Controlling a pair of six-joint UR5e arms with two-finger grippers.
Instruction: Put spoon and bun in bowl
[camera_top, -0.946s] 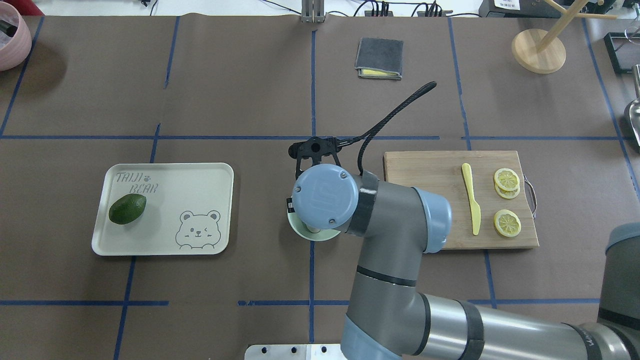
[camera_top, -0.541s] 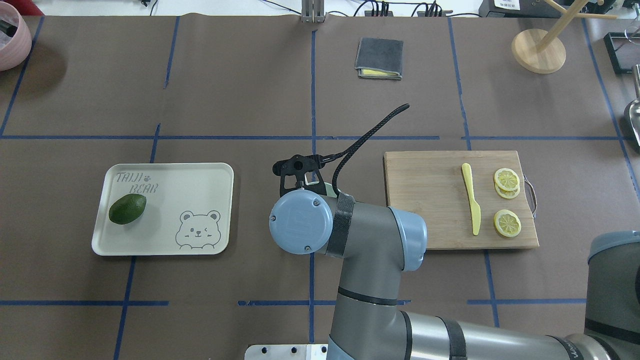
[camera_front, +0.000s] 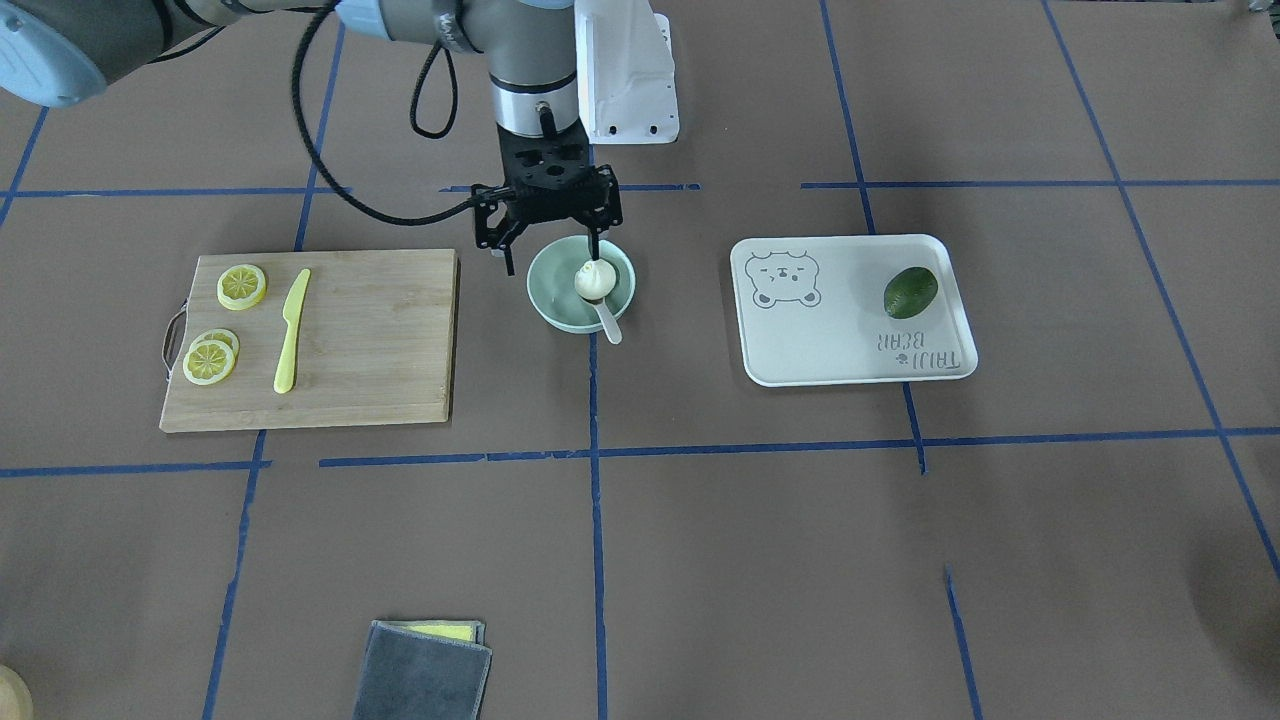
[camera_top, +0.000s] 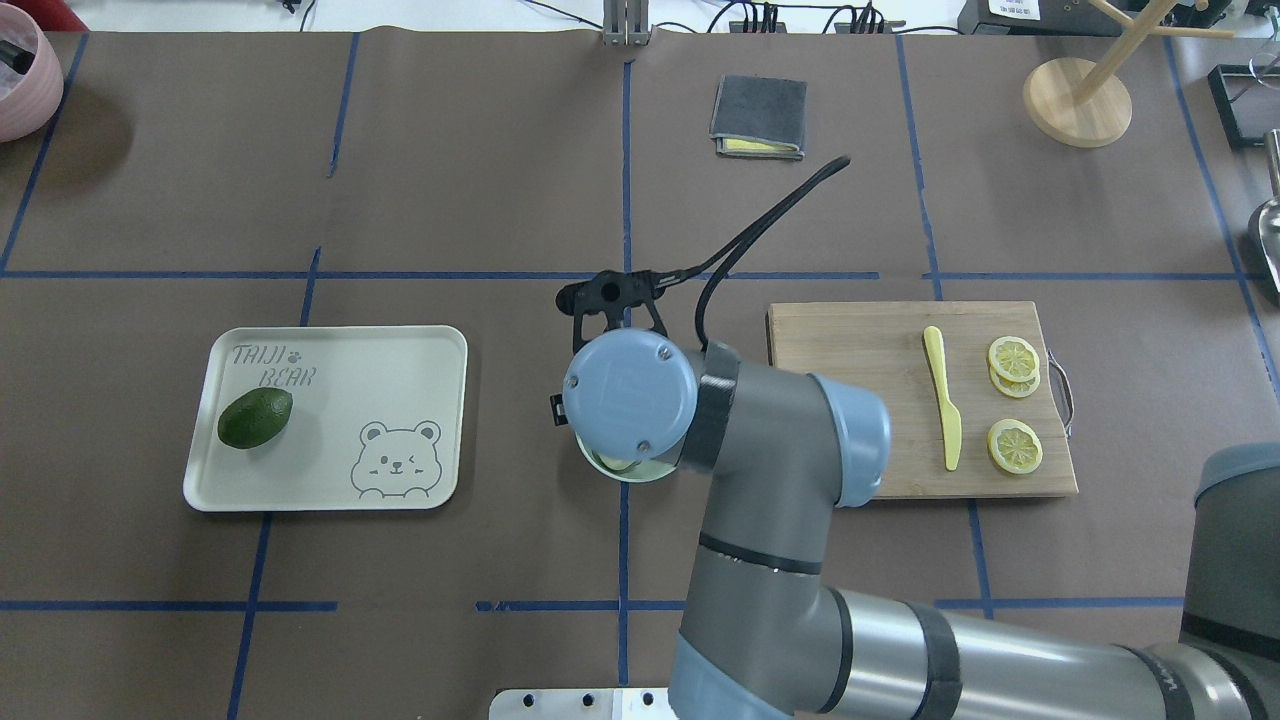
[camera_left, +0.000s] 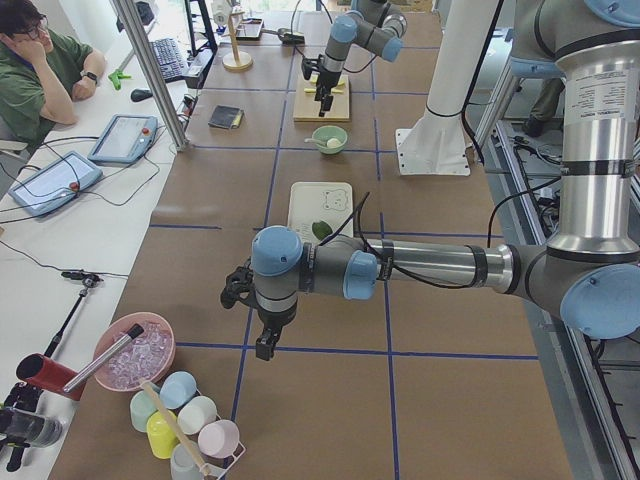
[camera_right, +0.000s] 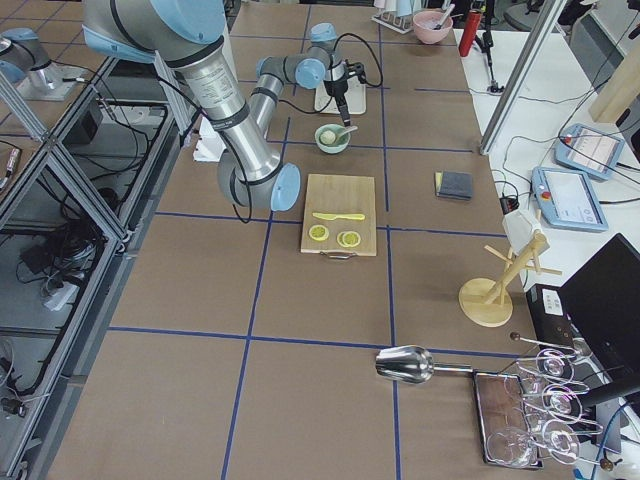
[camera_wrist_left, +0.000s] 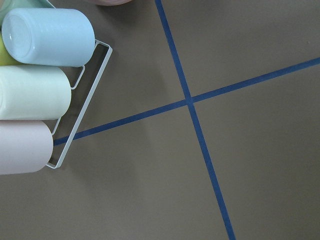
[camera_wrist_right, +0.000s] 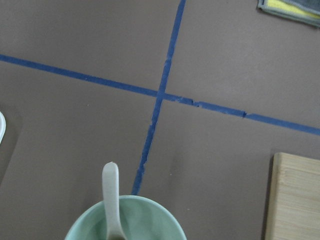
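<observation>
Though overhead the bowl (camera_top: 645, 474) is mostly hidden, right jaws apart, left jaws' state indiscernible.

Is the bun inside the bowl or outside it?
Inside. The front-facing view shows the bun resting within the bowl, with the spoon handle leaning over the rim.

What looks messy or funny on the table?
Nothing is spilled or broken. Only the spoon looks a bit funny: it leans in the bowl by the bun, its handle poking over the rim.
</observation>
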